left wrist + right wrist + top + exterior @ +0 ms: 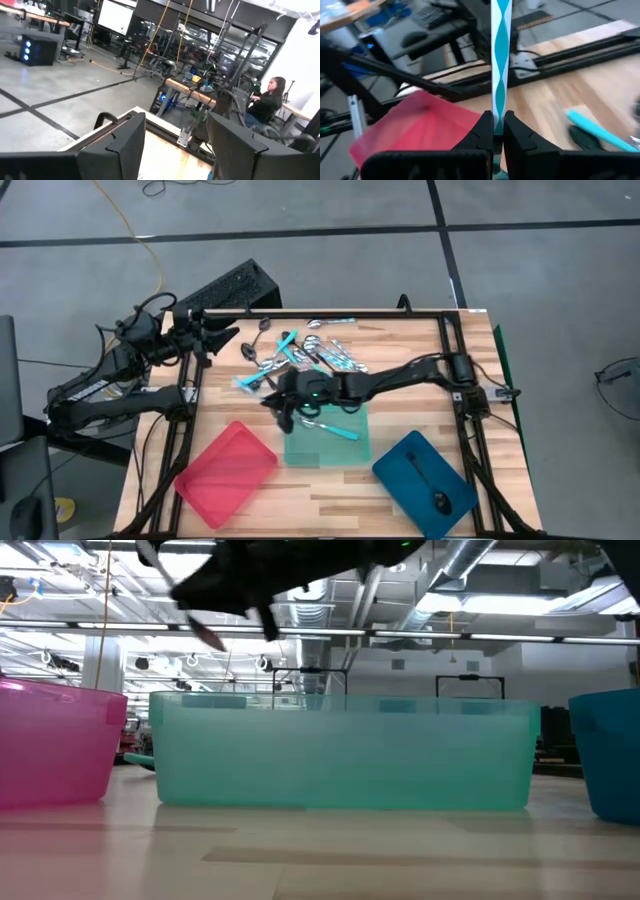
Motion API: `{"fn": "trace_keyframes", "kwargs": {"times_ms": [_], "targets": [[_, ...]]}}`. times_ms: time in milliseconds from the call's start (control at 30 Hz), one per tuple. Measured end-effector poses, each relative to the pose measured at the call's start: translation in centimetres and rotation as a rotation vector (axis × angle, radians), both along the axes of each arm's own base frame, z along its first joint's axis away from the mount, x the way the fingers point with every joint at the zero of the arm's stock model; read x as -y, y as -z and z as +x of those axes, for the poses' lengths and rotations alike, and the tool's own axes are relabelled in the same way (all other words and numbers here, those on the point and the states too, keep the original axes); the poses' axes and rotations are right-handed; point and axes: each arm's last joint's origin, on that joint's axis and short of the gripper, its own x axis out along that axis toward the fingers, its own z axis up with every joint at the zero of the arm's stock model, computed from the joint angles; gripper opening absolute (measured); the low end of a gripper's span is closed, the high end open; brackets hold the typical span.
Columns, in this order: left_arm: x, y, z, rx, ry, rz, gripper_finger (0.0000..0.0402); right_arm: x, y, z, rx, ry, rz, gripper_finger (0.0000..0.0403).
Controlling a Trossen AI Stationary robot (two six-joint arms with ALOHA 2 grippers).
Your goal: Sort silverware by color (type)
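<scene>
I have the right gripper (pixel 494 131) over the upper left corner of the teal tray (pixel 355 448) at the middle of the tabletop (pixel 400 360), its jaws clamped tight on a turquoise-handled spoon (pixel 500 60); in the right wrist view the striped handle stands straight up out of the pinch, one finger on each side, the bowl end hidden below; I judge this the carry step of the sort, with the release into the red tray yet to come; one turquoise-handled spoon (pixel 343 431) already lies in the teal tray, at about four o'clock from the gripper, and my next move calls for bringing the held spoon well inside the red tray's rim and low enough before letting go, lest it bounce out; the unsorted pile of spoons (pixel 310 352) lies at roughly twelve o'clock from the jaws, near the far edge; a dark spoon (pixel 432 490) sits in the blue tray (pixel 400 465) at four o'clock; the red tray (pixel 225 470) at seven o'clock shows nothing in it; the left gripper (pixel 172 145) waits at the tabletop's far left corner, jaws spread wide on nothing.
</scene>
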Motion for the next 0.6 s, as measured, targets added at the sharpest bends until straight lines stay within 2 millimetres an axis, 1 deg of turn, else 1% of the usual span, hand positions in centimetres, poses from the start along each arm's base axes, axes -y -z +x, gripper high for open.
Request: {"fn": "trace_keyframes", "kwargs": {"times_ms": [167,233,333,467,600], "targets": [[-0.1,0.0,0.0,0.011,-0.03,-0.032,0.0196,-0.9,0.3,3.0,0.048,-0.092,0.003,0.0037],[-0.1,0.1,0.0,0.009,-0.03,-0.037,0.0196,-1.6,0.5,4.1,0.066,-0.131,0.007,0.0037],[-0.1,0.1,0.0,0.014,-0.029,-0.061,0.0196,-3.0,1.4,5.5,0.075,-0.202,0.017,0.0037],[-0.1,0.1,0.0,0.023,-0.039,-0.083,0.0196,-4.7,2.6,6.7,0.076,-0.251,0.003,0.0037],[-0.1,0.1,0.0,0.023,-0.042,-0.097,0.0196,-6.0,2.9,7.4,0.096,-0.296,-0.006,0.0037]]}}
